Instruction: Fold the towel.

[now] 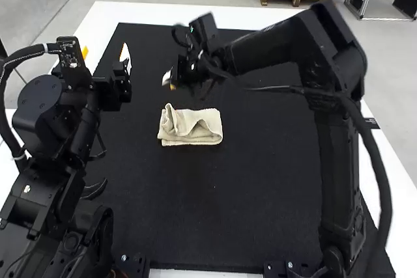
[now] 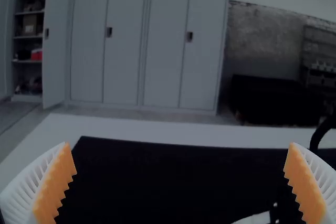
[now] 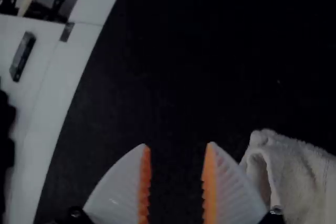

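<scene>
One fuzzy towel (image 1: 194,137) lies folded, roughly rectangular, rumpled.

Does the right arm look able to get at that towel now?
Probably yes: its end effector is partly open, just beyond the towel, and nothing seems to stand between them.

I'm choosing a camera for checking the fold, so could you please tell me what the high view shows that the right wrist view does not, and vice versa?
High view: the left arm and the full outline of the towel. Right wrist view: the gap between the fingers of the right gripper. Both: the towel, black mat and white table.
</scene>
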Robot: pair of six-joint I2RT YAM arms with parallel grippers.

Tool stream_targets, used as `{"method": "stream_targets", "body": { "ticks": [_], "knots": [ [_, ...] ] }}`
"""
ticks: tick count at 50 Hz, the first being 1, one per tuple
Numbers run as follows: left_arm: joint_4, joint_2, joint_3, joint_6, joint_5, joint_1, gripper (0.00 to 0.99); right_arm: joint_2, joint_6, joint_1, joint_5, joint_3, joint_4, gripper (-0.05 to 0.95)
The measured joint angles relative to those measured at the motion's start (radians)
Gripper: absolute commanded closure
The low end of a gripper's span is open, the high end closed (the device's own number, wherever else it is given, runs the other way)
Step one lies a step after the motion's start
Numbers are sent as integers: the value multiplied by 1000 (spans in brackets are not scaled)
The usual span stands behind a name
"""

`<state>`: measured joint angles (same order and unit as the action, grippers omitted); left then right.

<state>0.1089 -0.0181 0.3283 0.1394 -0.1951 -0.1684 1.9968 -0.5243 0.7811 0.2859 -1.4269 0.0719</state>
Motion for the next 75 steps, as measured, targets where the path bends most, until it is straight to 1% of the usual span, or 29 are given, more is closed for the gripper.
{"method": "stream_targets", "body": {
  "ticks": [1, 2, 7, 11, 19, 29, 36, 47, 75],
  "knots": [
    [0, 0, 0, 0, 0, 0, 62, -9, 0, -3, 0, -2, -5, 884],
    [0, 0, 0, 0, 0, 0, 62, -17, 1, -5, 0, -2, -9, 903],
    [1, 0, 0, 0, 0, 0, 62, -49, 5, -12, -14, -1, -37, 903],
    [3, 0, 0, 3, 0, 0, 62, -54, 11, -13, -21, 15, -37, 903],
    [7, 0, 0, 4, 0, 0, 62, -54, 19, -13, -29, 111, -37, 903],
    [7, 0, 0, 4, 0, 0, 62, -55, 20, -14, -33, 186, -10, 903],
    [7, 0, 0, 4, 0, 0, 62, -55, 20, -20, -33, 190, -7, 903],
    [8, 0, 0, 4, 0, 0, 62, -54, 20, -24, -33, 234, 35, 903],
    [8, 0, 0, 5, 0, 0, 62, 4, 20, -24, -33, 250, 50, 903]
  ]
}}
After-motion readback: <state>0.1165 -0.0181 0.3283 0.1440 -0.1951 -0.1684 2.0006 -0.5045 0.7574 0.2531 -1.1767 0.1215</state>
